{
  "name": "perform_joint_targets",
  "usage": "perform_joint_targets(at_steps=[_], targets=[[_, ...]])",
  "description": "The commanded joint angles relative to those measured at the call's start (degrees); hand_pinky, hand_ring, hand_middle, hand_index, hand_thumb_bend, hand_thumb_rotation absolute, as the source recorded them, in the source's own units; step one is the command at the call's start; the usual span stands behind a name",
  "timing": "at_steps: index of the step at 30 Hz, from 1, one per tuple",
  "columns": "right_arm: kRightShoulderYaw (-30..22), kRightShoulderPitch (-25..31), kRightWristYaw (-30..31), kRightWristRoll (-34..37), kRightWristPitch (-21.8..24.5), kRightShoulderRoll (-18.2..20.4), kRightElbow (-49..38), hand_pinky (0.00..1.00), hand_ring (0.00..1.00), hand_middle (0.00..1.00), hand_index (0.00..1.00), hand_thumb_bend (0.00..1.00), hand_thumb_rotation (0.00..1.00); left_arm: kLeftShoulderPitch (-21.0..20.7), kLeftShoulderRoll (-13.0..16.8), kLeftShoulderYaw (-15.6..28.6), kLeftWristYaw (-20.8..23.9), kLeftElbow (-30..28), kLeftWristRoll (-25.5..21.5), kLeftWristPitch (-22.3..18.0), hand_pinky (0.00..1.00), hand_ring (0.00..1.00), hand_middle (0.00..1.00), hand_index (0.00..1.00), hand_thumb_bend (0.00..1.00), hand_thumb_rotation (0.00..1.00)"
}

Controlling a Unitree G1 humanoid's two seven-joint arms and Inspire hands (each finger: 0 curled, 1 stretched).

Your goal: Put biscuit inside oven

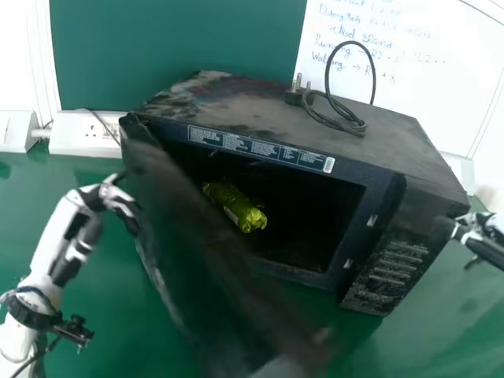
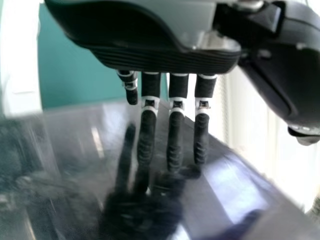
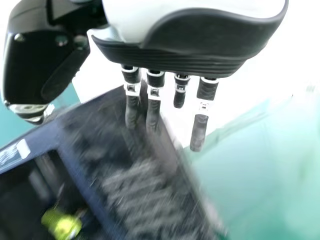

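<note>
The black oven (image 1: pixel 394 260) stands on the green table with its door (image 1: pixel 213 260) swung outward. Inside the cavity lies the yellow-green biscuit packet (image 1: pixel 236 209), which also appears in the right wrist view as a bright packet (image 3: pixel 62 225). My left hand (image 1: pixel 110 195) is at the outer side of the door; in the left wrist view the left hand (image 2: pixel 175 115) has straight fingers close to the glossy door panel (image 2: pixel 65 170). My right hand (image 1: pixel 476 236) is beside the oven's control side, and in the right wrist view the right hand (image 3: pixel 155 95) has extended fingers holding nothing.
A coiled black cable with a plug (image 1: pixel 295 94) lies on the oven's top. A white socket strip (image 1: pixel 83 134) runs along the wall at the back left. Behind stand a green board (image 1: pixel 173 39) and a whiteboard (image 1: pixel 425 71). Green table surface (image 1: pixel 102 315) extends around the oven.
</note>
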Motion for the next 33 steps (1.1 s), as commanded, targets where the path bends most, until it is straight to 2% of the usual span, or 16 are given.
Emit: perform_joint_targets(at_steps=[1, 4, 6, 11, 14, 16, 17, 18, 20, 22, 23, 26, 28, 30, 33], targets=[[0.09, 0.59, -2.45, -0.26, 1.25, 1.17, -0.47, 0.55, 0.72, 0.79, 0.89, 0.89, 0.52, 1.31, 0.97, -1.54, -1.06, -1.27, 0.66, -0.14, 0.24, 0.29, 0.34, 0.48, 0.51, 0.06], [0.32, 0.79, -3.69, 0.22, 3.93, 0.72, -0.90, 0.49, 0.70, 0.78, 0.90, 0.90, 0.48, 2.01, 1.40, -2.57, -1.92, -1.17, 1.40, -0.77, 0.25, 0.29, 0.34, 0.48, 0.51, 0.05], [0.04, 1.54, -4.40, -0.15, 3.73, 0.67, -1.23, 0.46, 0.68, 0.76, 0.89, 0.89, 0.48, 2.35, 1.71, -3.06, -2.67, -0.61, 1.46, -1.28, 0.25, 0.29, 0.34, 0.48, 0.51, 0.05], [-1.62, 4.42, -6.05, -1.67, 1.32, 1.24, -0.87, 0.38, 0.62, 0.75, 0.86, 0.98, 0.58, 2.67, 2.35, -3.59, -3.14, 0.76, 2.34, -2.19, 0.25, 0.30, 0.35, 0.48, 0.51, 0.05], [-2.39, 5.11, -6.34, -1.88, 3.06, 1.11, -1.08, 0.33, 0.55, 0.73, 0.86, 0.97, 0.56, 2.59, 2.61, -3.61, -2.77, 1.61, 3.54, -2.91, 0.26, 0.31, 0.37, 0.48, 0.51, 0.05], [-2.46, 4.83, -6.80, -1.57, 5.31, 1.09, -1.40, 0.32, 0.54, 0.72, 0.85, 0.98, 0.55, 2.35, 2.83, -3.47, -2.68, 2.58, 4.01, -3.70, 0.26, 0.32, 0.37, 0.48, 0.51, 0.05], [-2.80, 4.30, -6.92, -0.68, 4.79, 1.76, -1.25, 0.32, 0.54, 0.72, 0.85, 0.97, 0.52, 2.23, 2.91, -3.44, -2.77, 3.09, 3.92, -3.98, 0.27, 0.32, 0.38, 0.48, 0.51, 0.06], [-3.06, 4.23, -7.02, -0.28, 4.25, 2.11, -1.11, 0.34, 0.58, 0.73, 0.86, 0.94, 0.50, 2.12, 2.96, -3.43, -2.85, 3.57, 3.79, -4.17, 0.27, 0.33, 0.38, 0.48, 0.52, 0.06], [-3.22, 4.16, -7.31, 0.18, 4.37, 2.33, -1.07, 0.46, 0.67, 0.76, 0.85, 0.96, 0.49, 1.82, 3.04, -3.42, -2.93, 4.61, 3.60, -4.64, 0.28, 0.34, 0.39, 0.48, 0.52, 0.06], [-3.36, 4.67, -7.88, 0.10, 3.07, 2.62, -1.16, 0.52, 0.70, 0.77, 0.84, 0.95, 0.49, 1.40, 3.16, -3.44, -3.00, 5.80, 3.58, -5.49, 0.29, 0.34, 0.40, 0.48, 0.52, 0.06], [-3.08, 5.02, -8.19, -0.35, 3.78, 2.26, -1.44, 0.51, 0.68, 0.76, 0.83, 0.95, 0.49, 1.26, 3.23, -3.44, -2.98, 6.23, 3.65, -5.78, 0.29, 0.34, 0.40, 0.48, 0.52, 0.06], [-2.20, 5.13, -9.03, -0.75, 6.02, 1.49, -2.42, 0.40, 0.60, 0.71, 0.83, 0.95, 0.49, 0.81, 3.44, -3.51, -3.00, 7.52, 3.85, -6.76, 0.30, 0.35, 0.40, 0.48, 0.52, 0.06], [-2.21, 4.52, -9.31, 0.13, 6.41, 1.95, -2.63, 0.40, 0.62, 0.71, 0.83, 0.94, 0.47, 0.46, 3.56, -3.63, -3.11, 8.30, 3.75, -7.45, 0.30, 0.35, 0.40, 0.48, 0.52, 0.06], [-1.96, 4.75, -9.47, 0.21, 7.71, 1.48, -2.80, 0.39, 0.59, 0.69, 0.84, 0.92, 0.45, 0.20, 3.62, -3.84, -3.33, 9.07, 3.23, -7.85, 0.30, 0.35, 0.40, 0.48, 0.52, 0.06], [-1.42, 5.04, -9.50, 0.29, 9.87, 0.29, -3.11, 0.54, 0.72, 0.79, 0.85, 0.95, 0.45, -0.13, 3.77, -3.75, -2.99, 10.01, 3.75, -8.58, 0.30, 0.35, 0.41, 0.48, 0.51, 0.06]])
